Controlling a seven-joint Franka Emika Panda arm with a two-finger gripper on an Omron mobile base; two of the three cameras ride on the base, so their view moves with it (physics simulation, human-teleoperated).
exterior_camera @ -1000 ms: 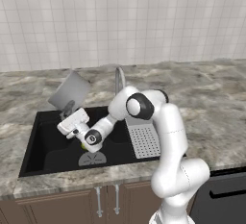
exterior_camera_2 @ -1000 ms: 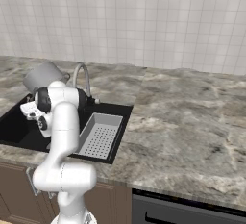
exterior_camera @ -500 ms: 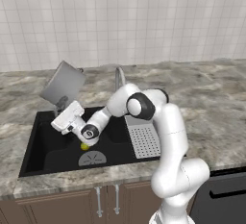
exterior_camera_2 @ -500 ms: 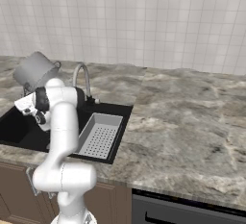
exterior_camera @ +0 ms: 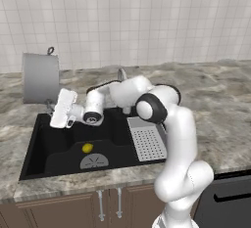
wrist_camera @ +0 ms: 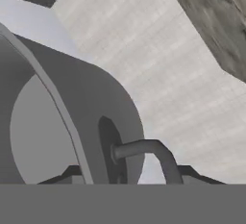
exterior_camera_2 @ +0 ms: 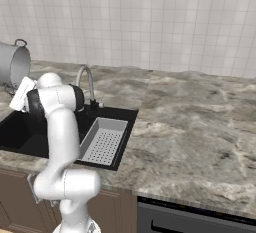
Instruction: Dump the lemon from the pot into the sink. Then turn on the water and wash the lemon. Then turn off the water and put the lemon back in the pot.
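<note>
The pot (exterior_camera: 40, 78) hangs tipped on its side above the far left corner of the sink (exterior_camera: 54, 146), its curved wall turned toward the left base camera and one loop handle at the top. The claw (exterior_camera: 53, 108) is clenched on the pot's lower rim; in the hand view the rim runs down between the finger tips, with the wall and a loop handle just beside them. The lemon (exterior_camera: 87, 148) lies on the black sink floor, just beyond the round drain (exterior_camera: 94, 161) and well apart from the perforated tray (exterior_camera: 147, 143) on the right. So the dumping looks done, and the pot probably needs setting down on the worktop (exterior_camera: 206, 109) before the tap (exterior_camera_2: 88, 82) is touched.

The pot seems stiff and fairly heavy for a rim pinch; held at one edge, it will want to swing, so it is best lowered slowly and kept level. The lemon is small, light, firm and rounded, likely to roll on the smooth basin and to be slippery once wet. I would take it across its short middle, jaws straddling the oval from above, not by its tapered ends.
</note>
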